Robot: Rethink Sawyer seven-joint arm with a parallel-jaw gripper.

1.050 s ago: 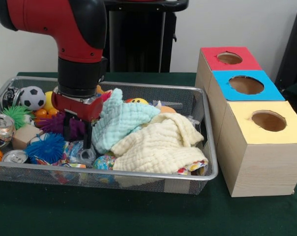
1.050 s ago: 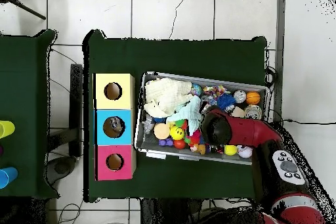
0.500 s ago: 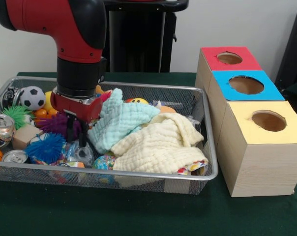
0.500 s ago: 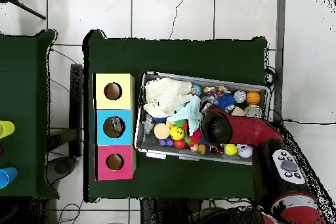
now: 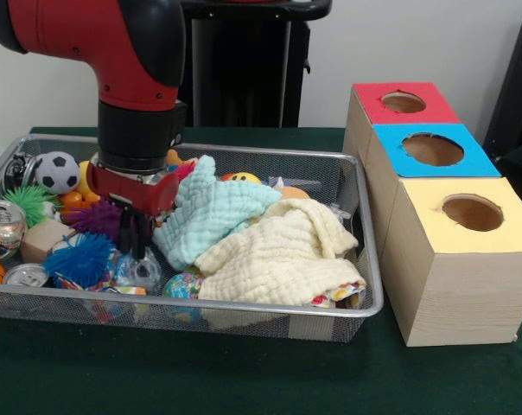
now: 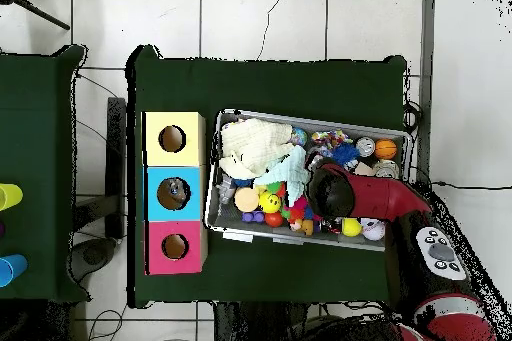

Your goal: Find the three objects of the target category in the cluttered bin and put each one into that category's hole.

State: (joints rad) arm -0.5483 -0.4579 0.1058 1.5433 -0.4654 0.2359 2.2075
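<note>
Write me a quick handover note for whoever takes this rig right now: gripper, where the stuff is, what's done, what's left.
Gripper: down in the left part of the bin, fingers close together among the toys beside the blue spiky ball; whether they hold anything cannot be seen.
Bin: still cluttered. The mint cloth and cream cloth cover the middle and right; balls, cans and spiky toys lie at the left.
Boxes: red, blue, yellow holes, to the right of the bin. The overhead view shows something inside the blue hole.
Done: nothing else visibly sorted.
Left: find the target objects and drop each into its hole.
</note>
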